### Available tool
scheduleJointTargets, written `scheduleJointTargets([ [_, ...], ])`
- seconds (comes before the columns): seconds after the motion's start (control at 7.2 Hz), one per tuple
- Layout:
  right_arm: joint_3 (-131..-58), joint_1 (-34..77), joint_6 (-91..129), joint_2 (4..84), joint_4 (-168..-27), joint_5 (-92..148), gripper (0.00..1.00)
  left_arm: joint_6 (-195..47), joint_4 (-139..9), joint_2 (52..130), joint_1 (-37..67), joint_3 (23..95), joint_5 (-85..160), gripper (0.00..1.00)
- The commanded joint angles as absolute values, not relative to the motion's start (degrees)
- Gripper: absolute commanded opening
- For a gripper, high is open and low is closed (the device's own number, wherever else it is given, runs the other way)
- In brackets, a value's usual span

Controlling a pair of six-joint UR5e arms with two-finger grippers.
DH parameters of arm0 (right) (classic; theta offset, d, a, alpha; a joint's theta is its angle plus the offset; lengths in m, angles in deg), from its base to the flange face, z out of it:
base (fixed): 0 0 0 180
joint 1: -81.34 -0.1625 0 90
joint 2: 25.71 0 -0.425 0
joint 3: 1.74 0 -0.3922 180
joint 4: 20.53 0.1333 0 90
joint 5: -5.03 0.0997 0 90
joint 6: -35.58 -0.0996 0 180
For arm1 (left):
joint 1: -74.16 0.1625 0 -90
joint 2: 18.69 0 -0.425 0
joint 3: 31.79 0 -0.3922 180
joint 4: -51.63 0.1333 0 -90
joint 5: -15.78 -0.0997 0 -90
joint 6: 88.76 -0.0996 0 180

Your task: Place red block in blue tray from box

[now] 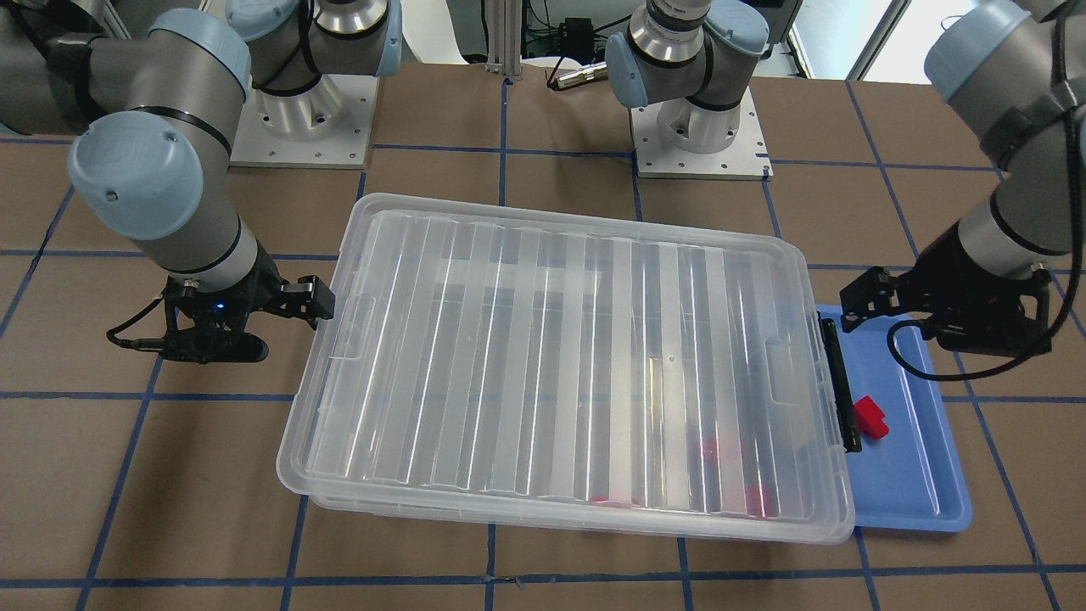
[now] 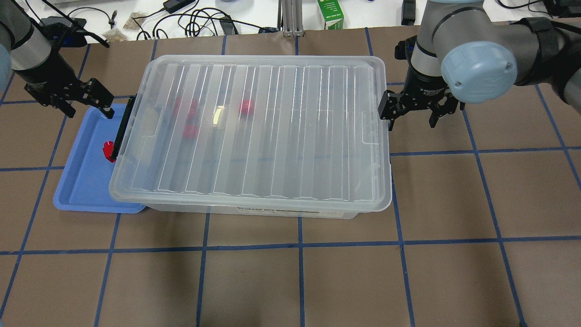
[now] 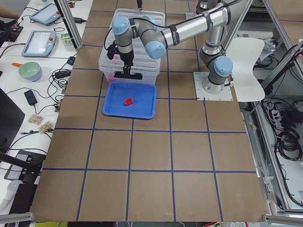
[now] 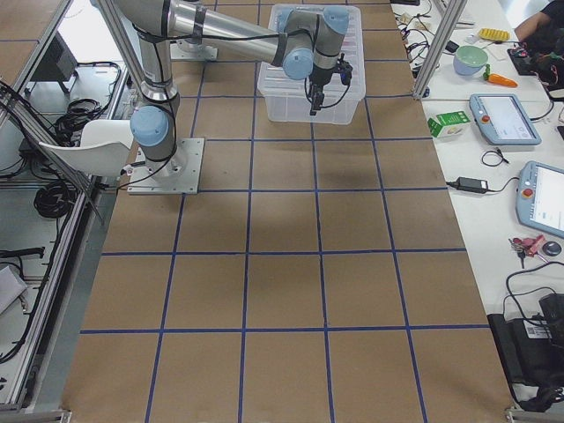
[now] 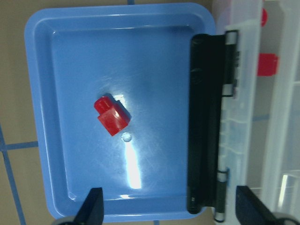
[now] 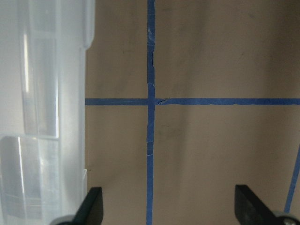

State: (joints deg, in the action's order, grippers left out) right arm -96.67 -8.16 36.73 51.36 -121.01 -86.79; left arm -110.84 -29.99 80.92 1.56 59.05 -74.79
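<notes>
The clear box (image 2: 272, 136) lies mid-table with its ribbed lid on and its black latch (image 2: 121, 131) at the left end. Several red blocks (image 2: 190, 131) show blurred through the lid. The blue tray (image 2: 86, 181) lies against the latch end, partly under the box rim. One red block (image 2: 109, 151) lies in the tray, also in the left wrist view (image 5: 111, 116). My left gripper (image 2: 86, 97) is open and empty above the tray's far end. My right gripper (image 2: 415, 111) is open and empty beside the box's right end, over bare table (image 6: 197, 140).
Blue tape lines grid the brown table (image 2: 317, 272). A green carton (image 2: 330, 13) and cables (image 2: 195, 25) lie past the table's far edge. The two arm bases (image 1: 700, 140) stand behind the box in the front-facing view.
</notes>
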Motion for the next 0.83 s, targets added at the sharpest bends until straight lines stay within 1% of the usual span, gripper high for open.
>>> scheduleJointTargets([
  [0.0, -95.62, -8.13, 36.63, 52.15, -121.08, -86.81, 1.0, -102.41, -32.03, 76.08, -8.06, 59.01, -75.62, 1.0],
  [0.14, -93.96, -8.13, 36.63, 53.64, -120.64, -86.9, 1.0, -98.47, -33.6, 75.02, -11.93, 59.18, -78.06, 1.0],
  [0.28, -92.81, -8.04, 36.63, 56.09, -117.33, -86.82, 1.0, -95.39, -33.88, 73.7, -15.02, 58.83, -78.17, 1.0],
  [0.56, -92.8, -8.13, 36.28, 62.41, -114.23, -83.42, 1.0, -95.36, -33.88, 71.41, -16.54, 58.83, -77.91, 1.0],
  [0.69, -92.97, -8.13, 36.02, 64.62, -111.26, -83.82, 1.0, -95.62, -33.71, 71.23, -15.5, 58.48, -77.22, 1.0],
])
